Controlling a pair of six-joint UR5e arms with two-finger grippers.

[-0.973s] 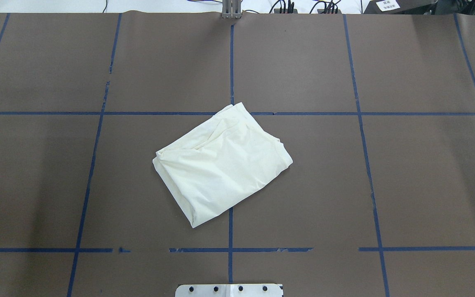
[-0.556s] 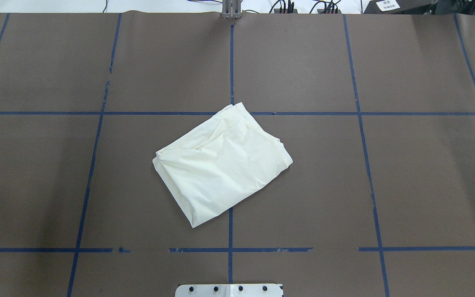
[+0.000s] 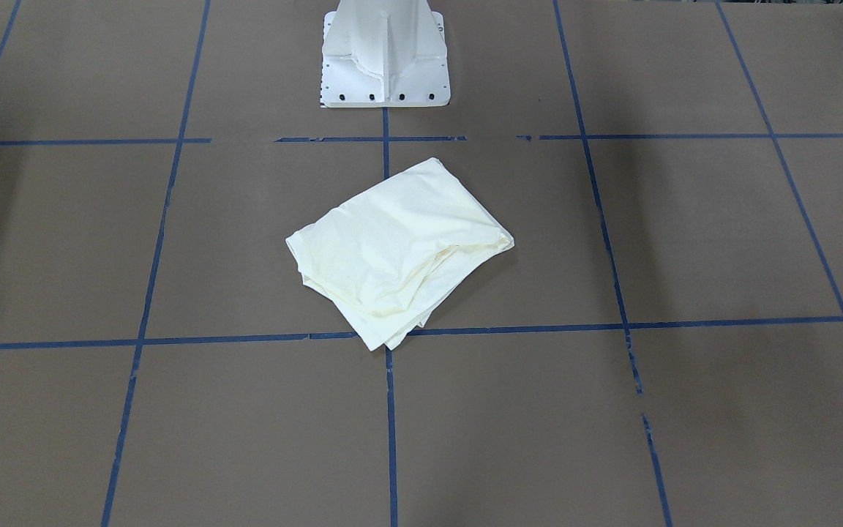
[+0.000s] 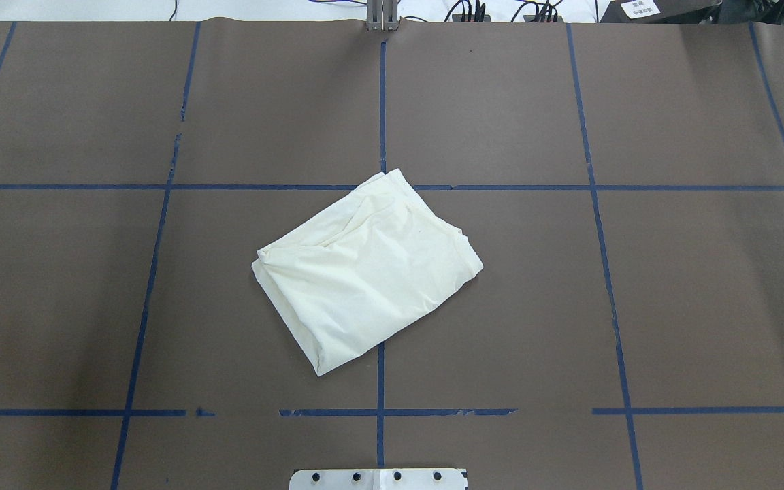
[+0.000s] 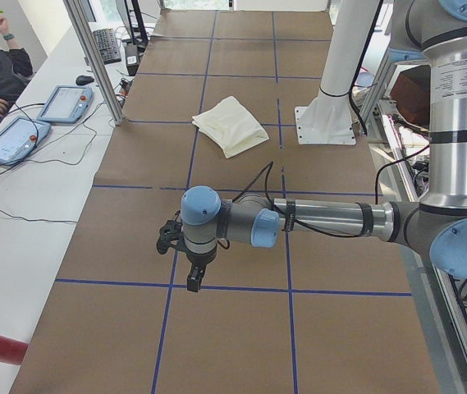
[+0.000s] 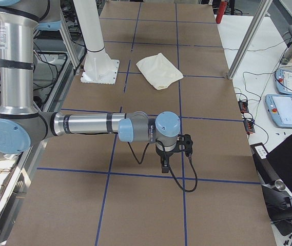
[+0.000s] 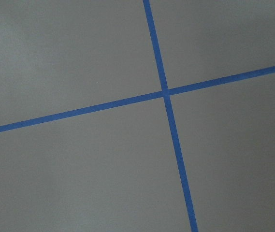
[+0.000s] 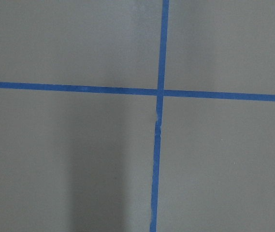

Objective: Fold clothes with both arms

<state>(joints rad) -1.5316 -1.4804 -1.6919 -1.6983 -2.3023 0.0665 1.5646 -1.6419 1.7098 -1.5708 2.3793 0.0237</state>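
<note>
Cream-white shirt [image 4: 365,272] folded into skewed, wrinkled rectangle, plain side up, flat on brown blue-taped surface [image 4: 671,286]. Black left gripper [image 5: 192,285], black right gripper [image 6: 164,164] well apart from it; jaws: cannot tell.

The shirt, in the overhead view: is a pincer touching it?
No, the folded shirt lies alone on the brown table, with nothing touching it in that view.

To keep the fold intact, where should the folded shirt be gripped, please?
Probably the layered edge of the folded shirt, on its far-left side in the overhead view, approached low from there: loose layers stack along it, so one pinch could catch them all.
</note>
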